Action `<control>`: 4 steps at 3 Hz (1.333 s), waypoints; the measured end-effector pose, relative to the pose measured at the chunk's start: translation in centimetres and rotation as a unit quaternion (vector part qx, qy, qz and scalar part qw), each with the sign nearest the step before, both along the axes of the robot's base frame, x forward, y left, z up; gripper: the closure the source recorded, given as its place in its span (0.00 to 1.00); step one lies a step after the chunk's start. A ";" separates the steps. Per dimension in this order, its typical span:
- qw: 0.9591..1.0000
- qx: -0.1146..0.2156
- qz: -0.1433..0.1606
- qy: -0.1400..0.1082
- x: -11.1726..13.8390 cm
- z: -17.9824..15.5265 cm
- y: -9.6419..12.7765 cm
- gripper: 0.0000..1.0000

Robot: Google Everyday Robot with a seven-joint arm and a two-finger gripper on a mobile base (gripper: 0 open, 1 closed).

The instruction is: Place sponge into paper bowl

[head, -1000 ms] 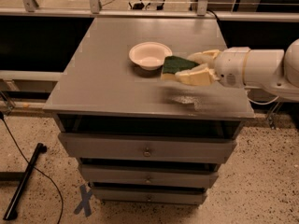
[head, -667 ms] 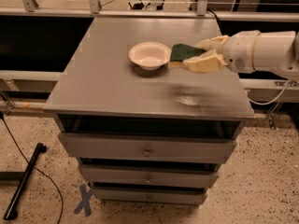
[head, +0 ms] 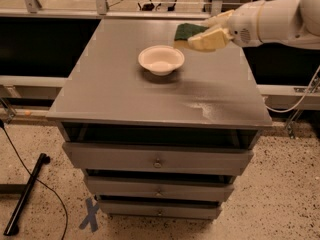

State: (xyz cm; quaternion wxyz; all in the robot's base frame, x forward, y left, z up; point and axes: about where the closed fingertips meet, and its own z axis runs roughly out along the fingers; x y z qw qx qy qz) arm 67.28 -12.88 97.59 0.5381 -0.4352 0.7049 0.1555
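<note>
- Sponge (head: 186,31) is clamped in the gripper (head: 198,33), green scouring side up, with a sliver of the yellow foam showing at the edge.
- From my feed, the two cream fingers (head: 212,39) are closed down onto it, one on the far side and one on the near side. So it's only as wide open as the sponge is wide, and there's nothing else in it.
- The gripper comes in from the right side of the view on the white arm (head: 280,16). It hangs in the air over the far right part of the grey cabinet top (head: 125,94), and the sponge isn't touching the surface.
- The paper bowl (head: 143,59) sits just past the fingertips, lower and to the left of the gripper as I see it. It's upright on the top, with a clear gap between it and the sponge.
- Below the gripper, the front of the cabinet has a stack of drawers (head: 157,159).
- Way off to the lower left of the gripper, on the speckled floor, there's a black pole (head: 25,199) and a taped X mark (head: 91,215).
</note>
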 end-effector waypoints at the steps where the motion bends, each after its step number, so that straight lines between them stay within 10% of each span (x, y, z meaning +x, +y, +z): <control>1: 1.000 0.007 0.024 0.016 2.9 -0.3 3.5 0.98; 4: 0.997 0.030 0.038 0.056 6.2 -3.6 8.3 0.29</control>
